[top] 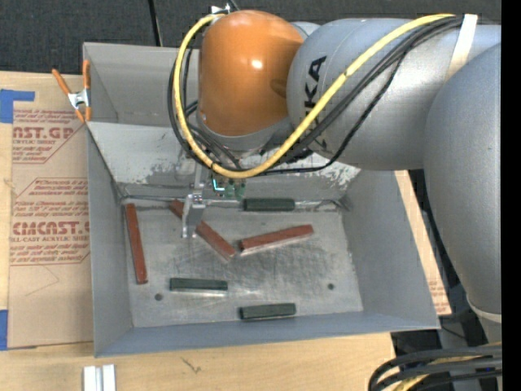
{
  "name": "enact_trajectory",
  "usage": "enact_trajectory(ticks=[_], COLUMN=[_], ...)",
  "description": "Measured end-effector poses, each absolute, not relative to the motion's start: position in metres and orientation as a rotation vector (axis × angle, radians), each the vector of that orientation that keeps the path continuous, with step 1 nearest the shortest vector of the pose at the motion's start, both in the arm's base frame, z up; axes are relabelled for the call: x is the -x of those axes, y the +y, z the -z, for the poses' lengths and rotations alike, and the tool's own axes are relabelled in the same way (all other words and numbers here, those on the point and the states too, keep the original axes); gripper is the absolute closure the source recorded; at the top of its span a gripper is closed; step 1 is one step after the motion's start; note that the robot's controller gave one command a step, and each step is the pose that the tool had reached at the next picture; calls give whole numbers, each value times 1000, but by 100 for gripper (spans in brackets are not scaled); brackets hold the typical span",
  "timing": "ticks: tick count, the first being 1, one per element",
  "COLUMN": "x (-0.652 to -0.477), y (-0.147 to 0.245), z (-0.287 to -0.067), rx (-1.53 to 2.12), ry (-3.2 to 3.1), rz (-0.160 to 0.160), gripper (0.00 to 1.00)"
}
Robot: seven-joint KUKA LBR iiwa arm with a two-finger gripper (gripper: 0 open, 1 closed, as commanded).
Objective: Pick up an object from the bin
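The orange cover (244,68) and the grey arm (391,88) hide much of the bin's (106,218) back wall and its right rear corner. The arm itself is cut off by the right edge. A short reddish-brown stick (176,208) near the back wall is partly covered by the gripper (190,228), so its length cannot be told. The left end of the dark bar (269,204) is hard to make out under the wrist.

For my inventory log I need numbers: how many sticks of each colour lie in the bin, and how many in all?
Reddish-brown sticks: 3 (one partly behind the gripper)
Dark sticks: 3
Total: 6
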State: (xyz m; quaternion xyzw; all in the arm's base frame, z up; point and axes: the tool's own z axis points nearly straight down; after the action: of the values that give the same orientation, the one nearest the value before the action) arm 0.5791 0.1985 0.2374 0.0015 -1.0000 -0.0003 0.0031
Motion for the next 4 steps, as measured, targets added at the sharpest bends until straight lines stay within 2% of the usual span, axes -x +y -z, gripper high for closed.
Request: enact_trajectory(ticks=[1,2,3,4], x=[-581,-558,-536,-543], y=[197,190,186,122], z=[-242,-195,-128,-79], rx=[-2,-92,-118,-154], ry=[-3143,-3147,-3144,-3166], rz=[3,3,4,15], gripper=[0,0,0,100])
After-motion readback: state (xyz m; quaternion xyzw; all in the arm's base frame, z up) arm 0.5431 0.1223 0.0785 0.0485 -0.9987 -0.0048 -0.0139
